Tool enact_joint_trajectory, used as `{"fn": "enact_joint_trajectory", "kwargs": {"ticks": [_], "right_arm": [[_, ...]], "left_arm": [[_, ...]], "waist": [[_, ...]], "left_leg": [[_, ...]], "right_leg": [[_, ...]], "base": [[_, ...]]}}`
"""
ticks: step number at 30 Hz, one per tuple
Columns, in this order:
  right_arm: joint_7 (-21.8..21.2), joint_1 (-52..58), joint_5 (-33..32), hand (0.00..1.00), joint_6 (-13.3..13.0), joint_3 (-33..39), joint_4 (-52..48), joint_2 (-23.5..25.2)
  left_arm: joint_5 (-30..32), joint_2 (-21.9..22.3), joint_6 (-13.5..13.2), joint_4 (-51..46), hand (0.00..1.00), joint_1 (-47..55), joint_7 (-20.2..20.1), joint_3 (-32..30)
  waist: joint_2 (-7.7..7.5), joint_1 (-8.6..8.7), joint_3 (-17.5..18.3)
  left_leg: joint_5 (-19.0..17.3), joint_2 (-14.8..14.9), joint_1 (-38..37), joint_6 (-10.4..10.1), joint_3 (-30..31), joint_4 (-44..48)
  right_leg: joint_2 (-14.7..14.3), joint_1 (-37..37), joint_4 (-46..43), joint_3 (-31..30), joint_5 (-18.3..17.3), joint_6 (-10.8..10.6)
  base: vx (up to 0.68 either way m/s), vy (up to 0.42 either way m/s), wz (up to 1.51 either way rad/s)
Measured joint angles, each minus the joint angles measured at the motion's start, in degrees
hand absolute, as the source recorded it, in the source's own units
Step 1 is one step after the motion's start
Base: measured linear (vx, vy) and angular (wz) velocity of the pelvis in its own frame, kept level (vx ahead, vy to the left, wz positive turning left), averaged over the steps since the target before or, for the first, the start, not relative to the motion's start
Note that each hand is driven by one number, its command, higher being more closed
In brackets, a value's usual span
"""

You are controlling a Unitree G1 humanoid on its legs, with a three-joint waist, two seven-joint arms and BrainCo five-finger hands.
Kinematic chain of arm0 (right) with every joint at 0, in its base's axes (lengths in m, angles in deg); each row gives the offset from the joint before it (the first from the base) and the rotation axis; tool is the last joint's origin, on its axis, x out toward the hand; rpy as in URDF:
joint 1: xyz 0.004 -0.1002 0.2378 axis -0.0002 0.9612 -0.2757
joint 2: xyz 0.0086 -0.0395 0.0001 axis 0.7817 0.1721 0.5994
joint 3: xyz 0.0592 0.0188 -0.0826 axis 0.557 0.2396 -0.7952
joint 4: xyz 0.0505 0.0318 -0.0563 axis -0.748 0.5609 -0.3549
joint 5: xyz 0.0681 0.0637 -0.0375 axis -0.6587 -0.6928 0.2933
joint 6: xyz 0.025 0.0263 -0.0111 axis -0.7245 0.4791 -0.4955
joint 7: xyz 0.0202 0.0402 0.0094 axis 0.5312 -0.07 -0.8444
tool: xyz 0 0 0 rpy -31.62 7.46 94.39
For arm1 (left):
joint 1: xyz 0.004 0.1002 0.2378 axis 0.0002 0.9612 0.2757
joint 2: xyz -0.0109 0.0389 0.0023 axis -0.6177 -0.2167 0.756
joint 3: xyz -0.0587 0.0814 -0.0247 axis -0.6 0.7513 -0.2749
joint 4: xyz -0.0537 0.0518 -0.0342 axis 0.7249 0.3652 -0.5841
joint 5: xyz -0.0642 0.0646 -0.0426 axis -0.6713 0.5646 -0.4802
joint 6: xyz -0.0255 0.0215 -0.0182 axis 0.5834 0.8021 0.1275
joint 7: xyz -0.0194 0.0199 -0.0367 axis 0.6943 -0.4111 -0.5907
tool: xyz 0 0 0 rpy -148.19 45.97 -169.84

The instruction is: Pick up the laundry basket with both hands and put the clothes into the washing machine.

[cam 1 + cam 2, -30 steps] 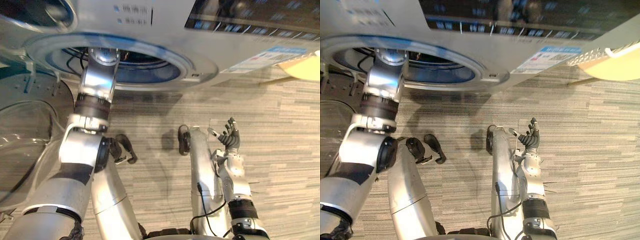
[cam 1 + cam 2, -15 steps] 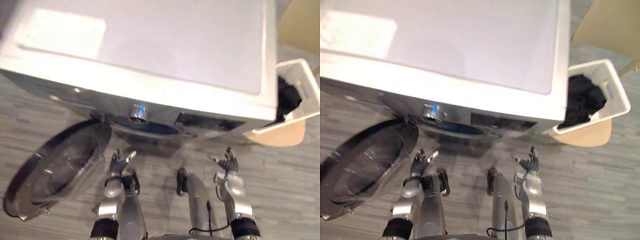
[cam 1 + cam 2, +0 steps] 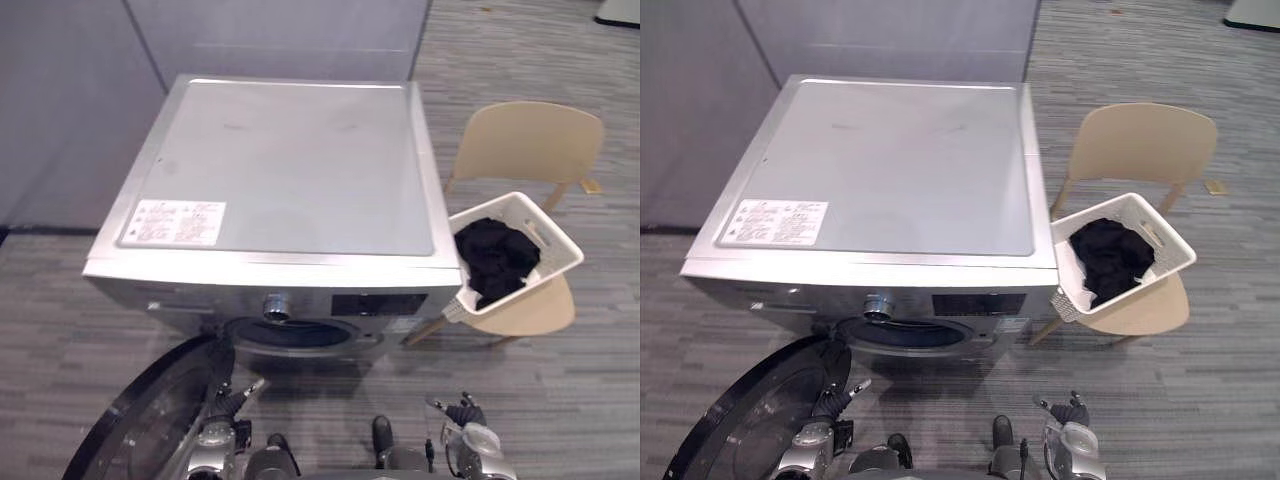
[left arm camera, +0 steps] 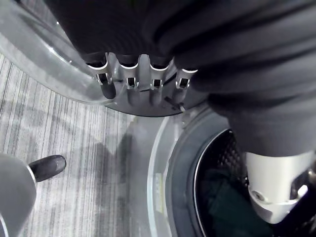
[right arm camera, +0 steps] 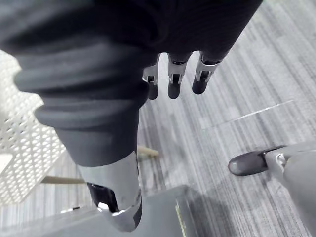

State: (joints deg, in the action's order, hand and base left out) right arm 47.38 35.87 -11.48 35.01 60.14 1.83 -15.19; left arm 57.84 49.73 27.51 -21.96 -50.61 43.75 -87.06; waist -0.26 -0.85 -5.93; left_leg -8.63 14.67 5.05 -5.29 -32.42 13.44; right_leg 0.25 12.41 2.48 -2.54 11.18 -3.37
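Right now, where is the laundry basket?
In the eye views, the laundry basket sits tilted on the beige chair, just right of the washing machine, holding dark clothes.

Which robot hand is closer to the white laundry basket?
The right hand, on the same side as the laundry basket; the left hand is by the open door.

Washer: silver-grey front-loader with a flat top, standing at centre. Its round glass door is swung fully open to the near left, leaving the drum opening exposed; the inside is dark and its contents cannot be made out.

Basket: white, perforated walls, rectangular, to the right of the washer. It sits tilted on the seat of a tan chair, its low corner just beside the washer's near right edge.

Clothes: a dark, crumpled heap inside the basket.
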Motion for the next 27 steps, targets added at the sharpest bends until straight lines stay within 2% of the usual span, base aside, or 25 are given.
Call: {"fn": "enact_joint_trajectory", "kwargs": {"ticks": [1,2,4,5,6,7,8,9,10,11,12,13,14,15,17,18,19,20,21,22,23,24,25,26,27], "right_arm": [[0.0,-1.0,0.1,0.0,-0.1,-0.2,0.0,0.0],[0.1,-1.6,0.4,0.0,0.0,0.1,1.0,-0.5],[0.2,-1.6,0.5,0.0,-0.3,-0.1,1.6,-1.4],[0.3,-2.5,0.6,0.0,-0.2,-1.0,2.1,-1.7],[0.3,-2.5,0.6,0.0,-0.2,-1.1,2.1,-1.7],[0.3,-2.4,0.6,0.0,-0.2,-1.7,2.1,-1.8],[0.3,-1.8,0.6,0.0,-0.1,-3.3,2.3,-2.1],[0.3,-2.0,0.6,0.0,-0.1,-4.2,2.5,-2.0],[0.4,-1.7,0.6,0.0,0.1,-5.0,3.2,-1.6],[0.7,-1.5,0.7,0.0,0.6,-5.0,3.2,-1.7],[1.1,-1.8,0.7,0.0,0.8,-4.9,3.0,-1.7],[1.6,-2.2,0.9,0.0,0.8,-4.9,2.9,-2.4],[1.6,-2.3,1.2,0.0,0.9,-4.9,3.0,-2.9],[1.6,-2.3,1.2,0.0,1.1,-4.9,3.0,-2.9],[1.7,-2.2,1.8,0.0,1.1,-4.7,2.9,-2.9],[1.8,-2.2,2.0,0.0,1.1,-4.8,2.9,-2.9],[1.8,-2.5,2.3,0.0,1.1,-4.8,2.9,-3.2],[1.8,-2.4,2.4,0.0,1.1,-4.9,2.8,-3.2],[1.8,-2.5,2.6,0.0,1.1,-5.6,2.7,-2.8],[1.9,-2.4,2.6,0.0,1.1,-6.1,1.6,-2.7],[1.9,-2.5,2.6,0.0,1.1,-6.1,1.1,-2.9],[1.9,-2.6,2.7,0.0,1.1,-6.5,0.9,-2.9],[1.9,-2.6,2.9,0.0,1.1,-7.2,0.9,-2.7],[1.8,-2.6,3.3,0.0,1.0,-7.6,1.0,-2.6],[1.5,-2.9,3.9,0.0,1.0,-8.3,1.2,-2.4]], "left_arm": [[1.0,0.0,0.1,0.8,0.0,0.0,-0.1,0.0],[1.9,-0.1,0.0,1.0,0.0,-0.1,-0.1,0.4],[2.1,0.0,0.1,1.1,0.0,0.4,-0.2,0.7],[2.9,0.1,0.1,1.2,0.0,0.4,-0.2,0.7],[3.3,0.0,0.2,1.4,0.0,0.3,-0.2,0.9],[3.6,-0.2,0.2,1.4,0.0,0.3,-0.2,1.7],[4.0,-0.5,0.2,1.4,0.0,0.4,-0.2,1.9],[4.0,-0.7,0.2,1.5,0.0,1.0,-0.2,1.9],[4.1,-1.2,0.1,1.7,0.0,1.1,-0.2,1.9],[4.1,-1.0,0.0,1.8,0.0,1.1,-0.2,1.9],[4.1,-0.4,0.1,1.7,0.0,1.1,-0.2,2.0],[4.1,0.7,0.0,1.7,0.0,1.3,-0.2,3.2],[4.0,1.3,-0.2,1.7,0.0,1.5,-0.1,4.9],[4.0,1.6,-0.2,1.1,0.0,1.5,-0.1,5.5],[3.4,2.3,-1.2,-1.1,0.0,2.0,0.0,6.8],[3.3,2.6,-1.2,-1.5,0.0,2.0,0.0,6.8],[3.1,3.2,-1.4,-1.7,0.0,1.8,-0.1,6.7],[3.1,3.3,-1.5,-1.6,0.0,1.7,0.0,6.8],[3.0,3.2,-1.7,-1.6,0.0,1.8,0.0,6.7],[3.0,3.3,-1.8,-1.7,0.0,1.2,-0.1,6.6],[3.0,3.6,-2.0,-1.7,0.0,0.9,-0.1,6.6],[2.3,4.0,-2.1,-1.8,0.0,0.9,-1.1,6.0],[0.7,4.3,-2.2,-2.0,0.0,1.0,-3.0,5.2],[0.8,4.3,-2.4,-2.1,0.0,1.1,-2.5,5.1],[0.8,3.8,-2.3,-2.1,0.0,1.1,-2.1,5.1]], "waist": [[0.22,0.04,-0.4],[-0.26,-0.06,-0.3],[0.73,0.12,-0.5],[1.26,-0.1,-0.5],[1.34,0.08,-0.6],[1.61,0.09,-0.4],[2.21,-0.16,-0.5],[2.31,-0.47,-0.5],[2.77,-1.24,-1.1],[1.36,-1.57,-1.2],[2.1,-1.7,-2.2],[3.12,-1.9,-3.0],[3.28,-3.01,-3.3],[3.29,-3.48,-3.4],[3.87,-4.62,-4.6],[4.08,-4.81,-4.9],[5.31,-5.07,-5.5],[5.38,-5.76,-5.7],[5.03,-6.74,-5.8],[4.91,-6.29,-5.6],[4.51,-6.23,-5.9],[4.93,-6.29,-5.7],[4.35,-6.74,-6.0],[3.94,-7.08,-6.1],[3.2,-7.49,-6.2]], "left_leg": [[0.0,1.6,-1.2,0.0,-4.4,-0.9],[0.0,1.5,-3.8,-0.4,-7.9,-1.1],[-1.1,2.5,-6.9,-1.8,-12.5,0.1],[-1.7,3.3,-10.0,-2.7,-16.8,-0.4],[-2.0,3.4,-11.1,-3.6,-18.6,-0.7],[-3.7,4.4,-12.0,-5.8,-19.9,0.8],[-5.2,7.4,-12.9,-6.4,-20.4,6.1],[-5.5,9.6,-13.2,-5.8,-20.2,10.1],[-3.9,15.4,-10.3,3.9,-16.2,21.9],[-1.9,18.3,-5.1,11.6,-7.2,36.0],[-3.5,17.7,-2.7,9.1,-1.1,39.7],[-6.3,12.7,2.6,4.6,9.1,42.8],[-7.7,7.1,6.4,2.9,14.9,40.8],[-7.8,4.6,7.5,2.8,16.8,38.4],[-7.3,-3.7,12.0,2.0,22.7,23.4],[-6.5,-5.0,12.7,1.1,23.8,19.1],[-2.5,-6.9,13.6,0.3,25.2,11.1],[0.5,-7.3,12.9,0.7,25.1,8.6],[4.2,-8.3,11.3,3.1,23.4,4.9],[4.1,-9.9,11.4,3.6,23.0,3.9],[3.4,-10.0,12.1,4.6,23.2,4.9],[1.3,-10.9,13.1,7.4,24.0,7.8],[-1.1,-10.7,12.2,8.2,24.2,9.5],[-2.5,-10.8,10.8,7.7,24.1,9.3],[-4.4,-11.4,8.1,8.1,24.1,9.4]], "right_leg": [[0.2,0.0,0.0,12.2,-0.9,5.1],[2.7,-0.2,-6.1,28.5,-9.9,8.7],[5.1,-2.0,-9.3,41.0,-13.0,8.3],[4.8,-3.1,-9.9,44.2,-13.2,8.0],[4.5,-2.9,-10.3,43.7,-13.6,7.9],[3.0,-2.1,-10.9,41.4,-13.9,8.0],[0.2,-1.9,-11.3,38.1,-15.5,8.0],[-1.2,-2.3,-11.1,36.8,-17.0,7.7],[-3.3,-3.8,-10.5,35.6,-18.4,8.1],[-3.5,-4.8,-12.0,33.8,-17.2,9.6],[-4.4,-5.7,-12.3,31.7,-16.8,9.6],[-5.3,-6.7,-12.0,27.9,-17.0,10.0],[-5.4,-7.0,-11.4,24.5,-16.6,9.7],[-5.4,-7.3,-10.7,22.9,-15.7,8.5],[-5.5,-8.9,-7.6,17.4,-14.1,7.3],[-5.5,-9.2,-6.7,16.5,-13.9,7.0],[-5.5,-10.3,-5.2,15.3,-13.5,6.6],[-5.4,-11.0,-4.2,14.2,-13.3,6.5],[-4.7,-12.1,-2.2,12.3,-12.5,5.4],[-3.6,-12.3,-0.9,11.9,-12.5,4.5],[-3.3,-12.3,-0.7,11.9,-12.8,3.9],[-2.9,-12.9,-1.0,12.5,-13.5,2.9],[-2.0,-12.7,-5.7,13.0,-17.1,0.3],[-1.3,-11.5,-10.5,12.8,-19.6,-1.0],[0.4,-7.4,-23.8,11.7,-23.9,-6.2]], "base": [[-0.06,-0.156,-1.79],[-0.04,-0.154,-1.42],[0.01,-0.107,-1.52],[0.05,-0.123,-1.72],[0.05,-0.131,-1.78],[0.04,-0.096,-1.69],[0.05,-0.088,-1.8],[0.16,-0.204,-2.05],[0.22,-0.207,-1.98],[0.21,-0.188,-1.92],[0.14,-0.019,-1.85],[0.1,0.063,-1.93],[0.13,0.085,-1.96],[0.17,0.093,-1.9],[0.19,0.112,-1.5],[0.18,0.15,-1.13],[0.16,0.137,-0.86],[0.25,0.174,-1.07],[0.33,0.172,-0.61],[0.4,0.211,-0.3],[0.39,0.239,0.27],[0.37,0.244,0.3],[0.33,0.197,0.21],[0.37,0.186,0.11],[0.39,0.184,0.19]]}}
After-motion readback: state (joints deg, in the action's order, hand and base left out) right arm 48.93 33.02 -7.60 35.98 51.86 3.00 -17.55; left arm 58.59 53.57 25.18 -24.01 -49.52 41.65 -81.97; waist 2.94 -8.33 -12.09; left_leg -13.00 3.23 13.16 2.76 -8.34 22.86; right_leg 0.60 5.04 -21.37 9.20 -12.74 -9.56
